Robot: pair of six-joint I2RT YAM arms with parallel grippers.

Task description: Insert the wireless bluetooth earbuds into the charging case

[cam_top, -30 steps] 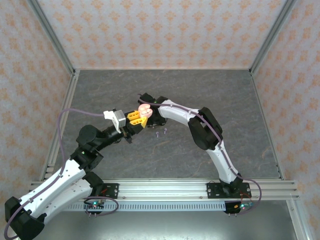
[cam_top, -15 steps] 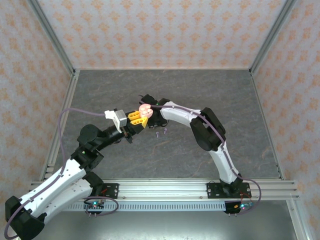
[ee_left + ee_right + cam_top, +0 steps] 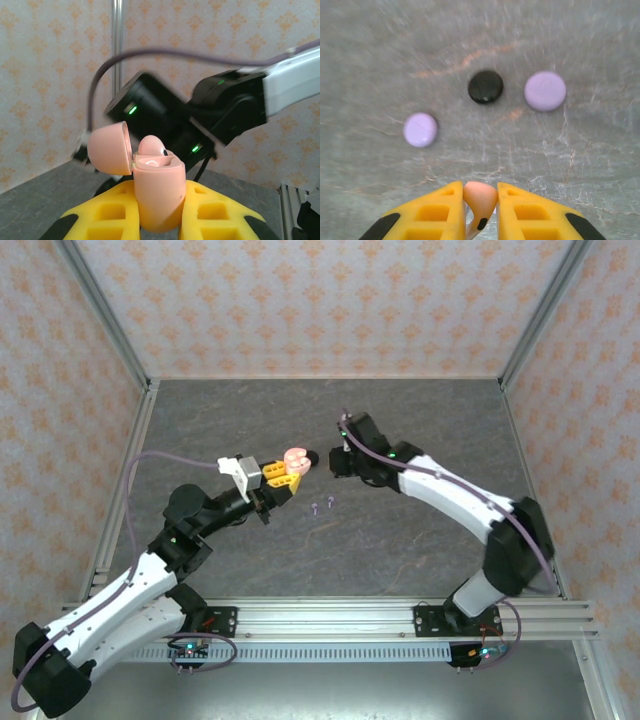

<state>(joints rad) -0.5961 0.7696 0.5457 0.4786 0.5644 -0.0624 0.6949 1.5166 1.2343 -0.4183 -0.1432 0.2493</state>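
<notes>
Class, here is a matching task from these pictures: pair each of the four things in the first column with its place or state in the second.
1 pink charging case
2 pink earbud
3 black disc
4 purple earbuds

A lying between two purple discs
B pinched in the right gripper
C lid open, held by the left gripper
D lying on the table

Pairs: 1-C, 2-B, 3-A, 4-D

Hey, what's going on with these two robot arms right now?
The left fingers are clamped on a pink charging case, held up with its lid open and one pink earbud seated inside. The right fingers pinch a second pink earbud above the table, over a black disc and two purple discs. It is not yet in the case. Two tiny purple earbuds lie on the table.
</notes>
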